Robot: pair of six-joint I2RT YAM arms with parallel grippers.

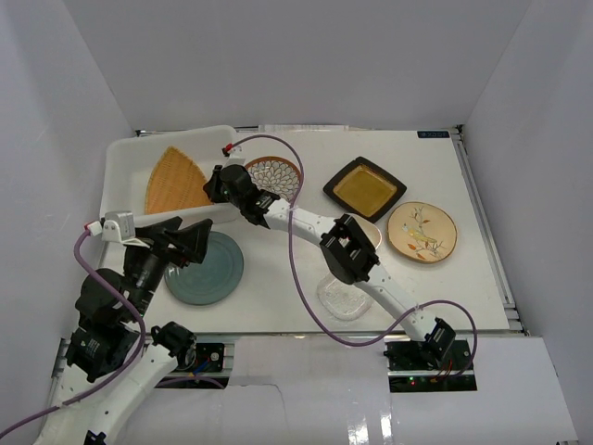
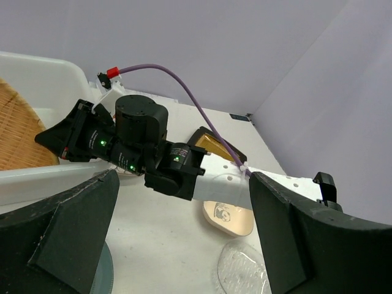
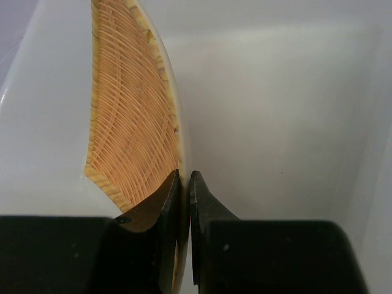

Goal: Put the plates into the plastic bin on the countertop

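Observation:
The white plastic bin [image 1: 121, 154] stands at the far left of the countertop [image 1: 278, 306]. The orange woven fan-shaped plate [image 1: 174, 181] is inside it. My right gripper [image 1: 215, 185] is shut on this plate's edge; in the right wrist view the plate [image 3: 128, 122] stands on edge, pinched at the gripper [image 3: 184, 184], over the bin floor [image 3: 275, 122]. My left gripper [image 1: 190, 243] is open and empty, above the grey-blue round plate [image 1: 208, 269]. In the left wrist view its gripper [image 2: 184, 245] frames the right arm's wrist [image 2: 141, 153].
On the table lie the brown-rimmed petal plate [image 1: 278, 174], black square plate [image 1: 365, 188], cream floral plate [image 1: 422, 232] and clear glass plate [image 1: 345, 298]. The cream bowl [image 2: 229, 217] lies partly under the right arm. Metal rails [image 1: 482, 222] edge the table.

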